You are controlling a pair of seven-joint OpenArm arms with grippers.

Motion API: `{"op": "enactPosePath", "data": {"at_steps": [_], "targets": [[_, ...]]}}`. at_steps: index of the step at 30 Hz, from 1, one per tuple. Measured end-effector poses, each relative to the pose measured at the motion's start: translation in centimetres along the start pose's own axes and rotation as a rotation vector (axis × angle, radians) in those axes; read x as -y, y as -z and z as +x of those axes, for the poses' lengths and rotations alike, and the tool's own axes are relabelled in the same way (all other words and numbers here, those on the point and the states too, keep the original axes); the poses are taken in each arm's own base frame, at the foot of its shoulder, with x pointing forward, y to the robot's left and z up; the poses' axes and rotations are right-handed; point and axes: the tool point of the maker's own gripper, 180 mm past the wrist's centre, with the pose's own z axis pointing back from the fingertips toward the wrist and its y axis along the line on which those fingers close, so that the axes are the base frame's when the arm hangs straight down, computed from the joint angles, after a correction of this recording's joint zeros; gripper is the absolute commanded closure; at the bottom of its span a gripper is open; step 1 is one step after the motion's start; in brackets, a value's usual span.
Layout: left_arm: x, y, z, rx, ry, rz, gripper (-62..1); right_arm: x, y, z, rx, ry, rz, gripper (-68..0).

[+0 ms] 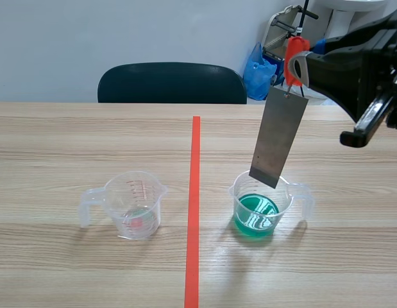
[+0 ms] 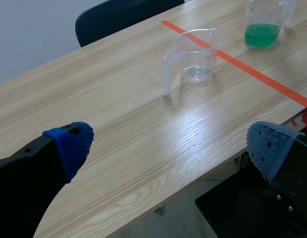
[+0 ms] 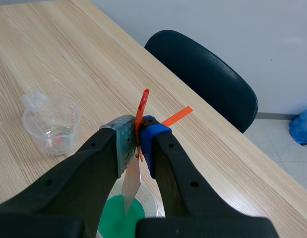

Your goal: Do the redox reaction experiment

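Observation:
A clear beaker holding green liquid stands right of the tape line. Above it hangs a grey metal plate, tilted, its lower edge at about the beaker's rim. The plate dangles from an orange-red clip. My right gripper is shut on that clip, with the plate pointing down into the green beaker. An empty clear beaker with red markings sits left of the line. My left gripper is open and holds nothing, off the table's near edge and far from both beakers.
An orange-red tape line runs down the table's middle. A dark chair stands behind the far edge, with a blue bag on the floor to its right. The left arm does not show in the scene view.

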Motion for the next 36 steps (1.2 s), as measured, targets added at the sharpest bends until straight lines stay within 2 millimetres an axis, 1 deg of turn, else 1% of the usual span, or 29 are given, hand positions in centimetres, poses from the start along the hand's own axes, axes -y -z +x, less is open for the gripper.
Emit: {"op": "enactPosePath", "data": {"at_steps": [25, 26, 29, 31, 32, 34, 36], "targets": [[-0.1, 0.1, 0.0, 0.003, 0.001, 0.002, -62.3, 0.0, 0.0, 0.0, 0.000, 0.000, 0.000, -0.6], [-0.1, 0.2, 0.1, 0.009, 0.005, 0.004, -60.4, 0.0, 0.0, 0.0, 0.000, 0.000, 0.000, -0.6], [-0.7, 1.1, 0.3, 0.048, 0.013, 0.010, -43.3, 0.0, 0.0, 0.0, 0.000, 0.000, 0.000, -0.6], [-1.2, 2.1, 0.6, 0.080, 0.029, 0.001, -34.2, 0.0, 0.0, 0.0, 0.000, 0.000, 0.000, -0.6], [-1.3, 2.6, 0.7, 0.096, 0.025, -0.014, -32.1, 0.0, 0.0, 0.0, 0.000, 0.000, 0.000, -0.6], [-1.6, 3.8, 0.9, 0.123, 0.008, -0.054, -30.7, 0.0, 0.0, 0.0, 0.000, 0.000, 0.000, -0.6], [-1.7, 5.2, 0.7, 0.125, 0.009, -0.098, -23.5, 0.0, 0.0, 0.0, 0.000, 0.000, 0.000, -0.6]]}}
